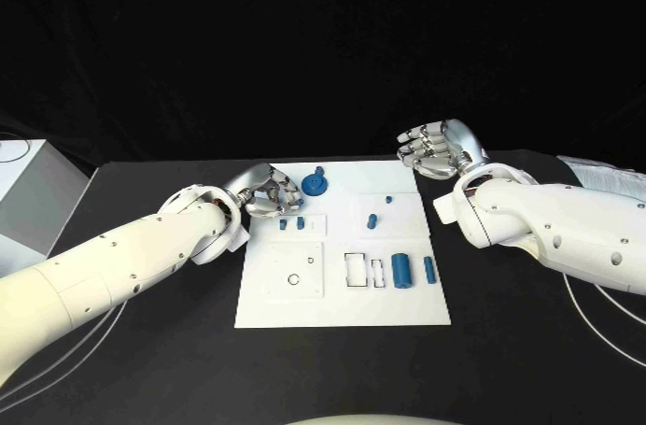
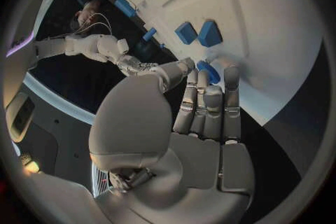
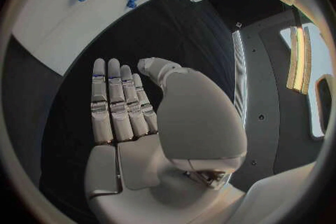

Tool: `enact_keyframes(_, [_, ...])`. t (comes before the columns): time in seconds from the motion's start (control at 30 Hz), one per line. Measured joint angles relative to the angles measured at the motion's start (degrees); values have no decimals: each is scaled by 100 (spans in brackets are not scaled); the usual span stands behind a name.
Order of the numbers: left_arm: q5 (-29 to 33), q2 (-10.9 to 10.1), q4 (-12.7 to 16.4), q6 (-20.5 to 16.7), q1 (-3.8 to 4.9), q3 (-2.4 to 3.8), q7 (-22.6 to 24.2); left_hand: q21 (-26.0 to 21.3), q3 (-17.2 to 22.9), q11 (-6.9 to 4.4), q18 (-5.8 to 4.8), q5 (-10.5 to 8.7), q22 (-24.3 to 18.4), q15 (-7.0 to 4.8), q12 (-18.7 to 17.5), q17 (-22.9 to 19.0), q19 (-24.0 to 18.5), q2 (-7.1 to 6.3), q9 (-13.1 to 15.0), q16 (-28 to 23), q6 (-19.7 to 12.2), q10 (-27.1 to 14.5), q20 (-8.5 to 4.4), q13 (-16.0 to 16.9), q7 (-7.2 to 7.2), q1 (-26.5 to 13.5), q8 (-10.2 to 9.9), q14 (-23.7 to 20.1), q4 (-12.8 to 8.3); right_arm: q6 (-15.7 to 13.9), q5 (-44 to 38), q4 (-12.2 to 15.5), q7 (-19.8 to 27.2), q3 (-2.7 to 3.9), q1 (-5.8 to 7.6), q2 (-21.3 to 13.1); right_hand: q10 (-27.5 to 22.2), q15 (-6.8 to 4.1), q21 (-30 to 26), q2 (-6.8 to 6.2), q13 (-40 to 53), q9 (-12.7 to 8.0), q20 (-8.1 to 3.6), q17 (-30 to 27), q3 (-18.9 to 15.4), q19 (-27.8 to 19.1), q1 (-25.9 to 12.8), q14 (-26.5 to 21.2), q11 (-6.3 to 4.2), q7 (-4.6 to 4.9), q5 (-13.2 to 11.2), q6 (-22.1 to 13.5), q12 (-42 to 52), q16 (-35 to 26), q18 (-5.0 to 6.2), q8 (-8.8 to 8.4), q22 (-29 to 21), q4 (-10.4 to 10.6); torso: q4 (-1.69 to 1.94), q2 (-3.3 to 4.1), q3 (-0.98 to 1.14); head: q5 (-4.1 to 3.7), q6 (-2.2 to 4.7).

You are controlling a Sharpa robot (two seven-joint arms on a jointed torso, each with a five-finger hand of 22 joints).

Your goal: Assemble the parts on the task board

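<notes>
Left robot hand [image 1: 267, 193] rests at the task board's [image 1: 417, 305] far left corner on the black desk [image 1: 134, 369], fingertips [image 2: 231, 75] apparently touching a blue part [image 2: 210, 71]. Right robot hand [image 1: 438, 148] hovers off the far right corner, fingers straight, holding nothing.

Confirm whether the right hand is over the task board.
No: in the head view the right hand sits past the task board at its far right corner, above bare black table.

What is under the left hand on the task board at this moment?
The left hand hovers over the task board's far left corner. In the left wrist view its fingertips are right by a small blue part; whether they touch it, or cover more, cannot be told.
</notes>
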Motion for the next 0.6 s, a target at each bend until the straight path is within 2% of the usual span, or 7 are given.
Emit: enact_keyframes(0.6, [-223,-7,-71,13,-5,19,-93,0,-15,0,0,-1,1,0,21,40,0,0,5,0,0,1,0,11,0,0,0,0,-15,0,0,4,2,0,0,-8,-14,0,0,0,0,0,0,0,0,0,0,0,-14,0,0,0,0,0,0,0,0,0,4,-3,3,2,-27])
